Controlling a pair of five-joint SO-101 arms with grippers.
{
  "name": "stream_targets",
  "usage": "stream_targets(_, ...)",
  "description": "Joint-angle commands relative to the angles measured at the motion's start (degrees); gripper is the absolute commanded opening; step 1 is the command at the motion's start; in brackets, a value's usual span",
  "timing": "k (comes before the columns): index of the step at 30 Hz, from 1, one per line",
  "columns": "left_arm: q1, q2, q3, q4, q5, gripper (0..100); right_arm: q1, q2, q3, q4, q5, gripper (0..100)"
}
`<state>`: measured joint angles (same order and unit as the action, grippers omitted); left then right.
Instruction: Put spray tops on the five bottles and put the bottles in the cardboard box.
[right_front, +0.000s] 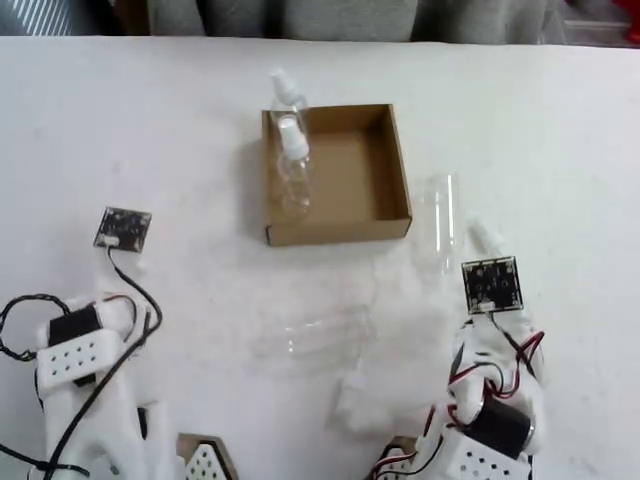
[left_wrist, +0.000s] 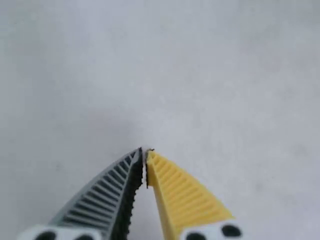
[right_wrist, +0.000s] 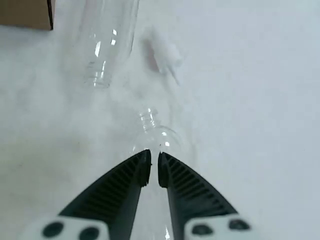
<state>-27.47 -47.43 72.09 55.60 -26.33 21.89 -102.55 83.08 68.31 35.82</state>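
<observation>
Right claw, jaws nearly shut, hovers over a topless bottle, probably lining up a grasp. Left claw sits closed, parked aside. Two capped bottles lie in the box at twelve o'clock.

A white table spans the scene under soft, even light. Beyond its far edge lies a dim strip with grey cushion-like shapes.
</observation>
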Motion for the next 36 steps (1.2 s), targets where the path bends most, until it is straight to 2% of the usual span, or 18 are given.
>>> stream_targets(1,-1.27,-0.13,-0.18,-1.23,-1.67,3,-1.01,-0.4,-8.09,3.38,2.73,1.6)
stream_targets(11,-1.19,-0.13,0.26,-1.32,-1.67,3,-8.75,2.51,-11.08,7.52,4.66,1.7)
stream_targets(15,-1.19,-0.13,0.35,-1.58,-1.67,3,-12.0,11.82,-12.66,7.43,4.66,1.7)
stream_targets(21,-1.19,-0.13,0.44,-1.58,-1.67,3,-17.71,28.26,-24.88,10.59,4.4,1.8)
stream_targets(26,-1.19,-0.13,0.44,-1.58,-1.67,3,-29.93,34.95,-32.18,15.96,4.31,1.9)
stream_targets(29,-1.19,-0.13,0.44,-1.58,-1.67,3,-40.31,35.74,-33.93,17.54,4.66,3.2)
stream_targets(32,-1.19,-0.13,0.44,-1.67,-1.76,3,-51.56,35.91,-34.64,19.38,4.75,8.5)
stream_targets(36,-0.75,-0.13,0.53,-1.67,-1.76,3,-63.52,36.0,-34.55,19.65,5.63,10.8)
